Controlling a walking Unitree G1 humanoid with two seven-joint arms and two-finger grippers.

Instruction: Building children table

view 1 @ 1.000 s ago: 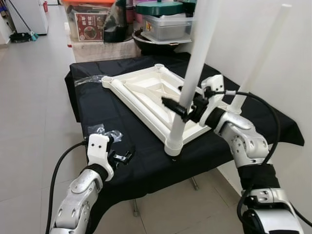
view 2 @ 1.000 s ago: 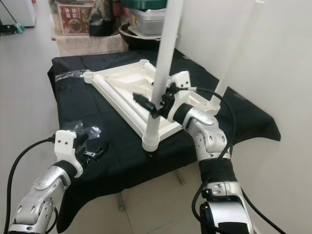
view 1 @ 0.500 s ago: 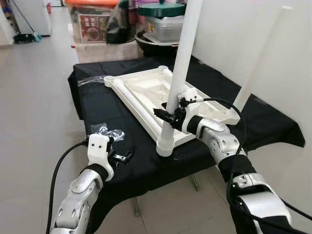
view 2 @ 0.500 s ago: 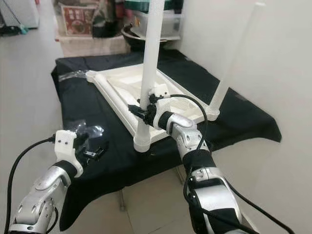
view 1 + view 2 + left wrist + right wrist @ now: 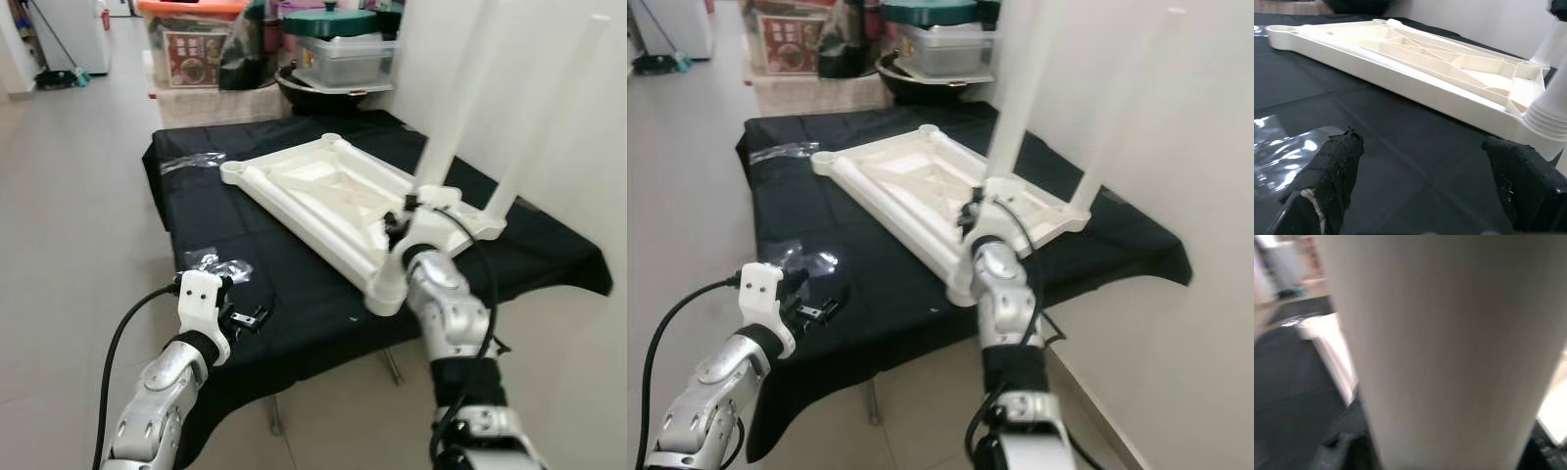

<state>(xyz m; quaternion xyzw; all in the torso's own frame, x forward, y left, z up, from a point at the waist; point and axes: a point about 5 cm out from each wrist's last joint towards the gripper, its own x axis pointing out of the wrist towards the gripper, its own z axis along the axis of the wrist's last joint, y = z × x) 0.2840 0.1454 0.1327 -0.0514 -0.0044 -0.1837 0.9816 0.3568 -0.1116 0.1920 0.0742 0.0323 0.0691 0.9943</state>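
Note:
An upside-down white tabletop (image 5: 323,191) lies on a black-clothed table (image 5: 196,215). Two white legs stand up from it: a near leg (image 5: 446,127) at the front corner, leaning right, and a far leg (image 5: 544,117) by the wall. My right gripper (image 5: 404,217) is shut on the near leg low down, just above its socket; in the right wrist view the leg (image 5: 1449,357) stands close between the fingers. My left gripper (image 5: 245,318) hovers open near the table's front left edge, its fingers (image 5: 1327,181) wide apart and pointed at the tabletop (image 5: 1415,73).
Clear plastic bags (image 5: 217,262) lie just beyond my left gripper, and another (image 5: 191,162) lies at the back left. Storage boxes (image 5: 191,44) and a lidded pot (image 5: 338,24) stand behind the table. A white wall (image 5: 588,255) runs close along the right.
My right arm has swung from the near leg's right side to in front of it, still holding it. The view has shifted a little. My left arm has stayed put.

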